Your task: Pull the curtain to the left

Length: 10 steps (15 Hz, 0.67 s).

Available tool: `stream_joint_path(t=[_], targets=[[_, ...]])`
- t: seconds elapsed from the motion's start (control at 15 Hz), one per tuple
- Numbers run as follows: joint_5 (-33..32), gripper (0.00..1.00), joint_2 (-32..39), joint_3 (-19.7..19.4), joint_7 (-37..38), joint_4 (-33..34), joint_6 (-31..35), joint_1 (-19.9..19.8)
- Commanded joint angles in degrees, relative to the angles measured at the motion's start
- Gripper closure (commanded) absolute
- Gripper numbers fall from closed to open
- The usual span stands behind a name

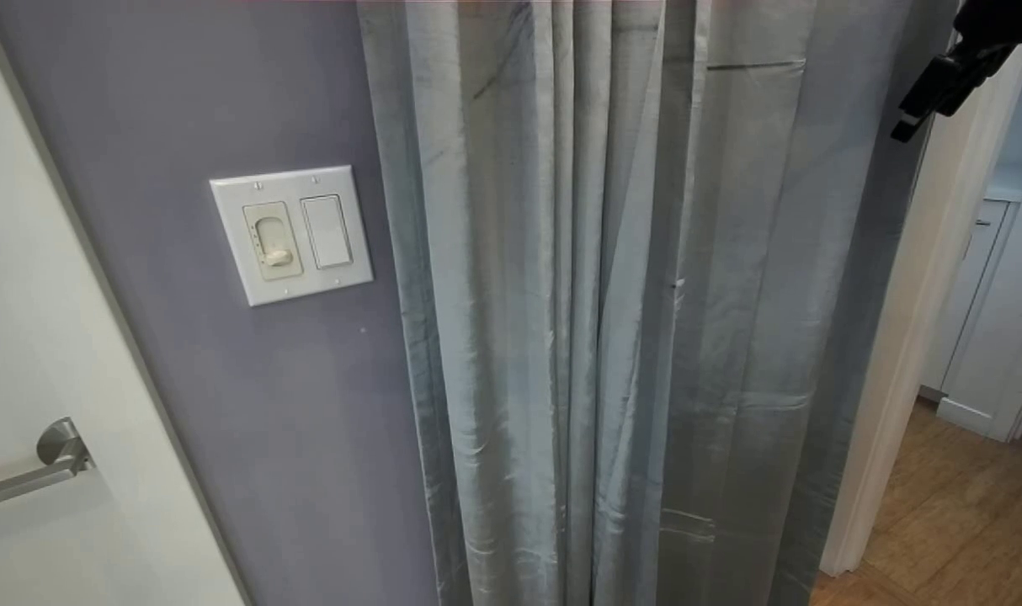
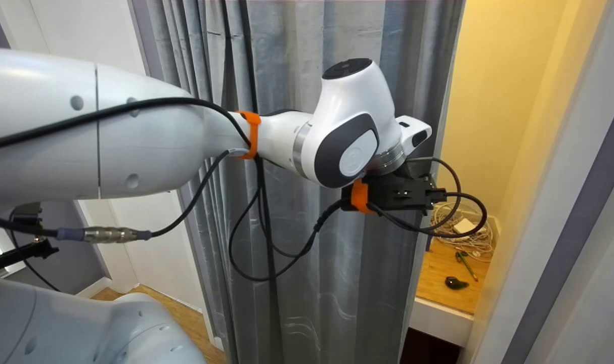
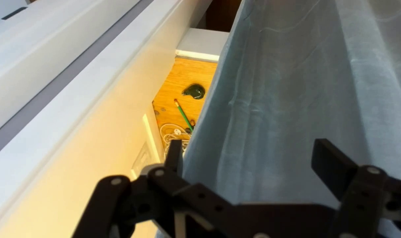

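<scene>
1. In an exterior view, far left: a metal handle (image 1: pixel 31 483) is fixed to a white panel (image 1: pixel 23 295).
2. Next along: flat grey-purple wall (image 1: pixel 309 438), carrying a white switch plate (image 1: pixel 292 231).
3. Your curtain (image 1: pixel 511 295) hangs in long vertical pleats just right of the plate. It spans the middle and reaches as far as the pale door frame (image 1: pixel 902 353).
4. Upper right corner, same view: your jaws appear as a dark shape, partly cut off, near the curtain's right side. Spacing not readable here.
5. In an exterior view, your white arm (image 2: pixel 150 141) enters from the left and crosses in front of the curtain, a black cable (image 2: pixel 319 222) looping below its far end.
6. Right of the curtain's edge there: the desk (image 2: pixel 433 275), yellow-lit, bearing a tangle of pale cord (image 2: pixel 479 247), a green pencil (image 2: pixel 468 267) and a dark glossy object (image 2: pixel 455 283).
7. Wrist view, left to right: white trim (image 3: pixel 104 69), the desk, the curtain. Your jaws stand wide apart, clamped on nothing; one lies just beside the curtain's free edge, the other over the fabric, with cloth visible between. Contact with the cloth: cannot tell.
</scene>
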Motion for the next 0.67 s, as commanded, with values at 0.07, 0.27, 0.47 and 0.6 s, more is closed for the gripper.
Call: stream_joint_path(t=[0.07, 0.27, 0.47, 0.6], targets=[[2.7, 0.0, 0.93, -2.41, -0.24, 0.06, 7.79, 0.0], [4.8, 0.0, 1.52, -3.62, 0.24, 0.22, 12.15, 0.49], [7.34, 0.0, 2.0, -4.19, 0.87, 0.37, 16.34, 1.11], [9.17, 0.0, 2.37, -4.52, 1.32, 0.64, 19.59, 1.69]])
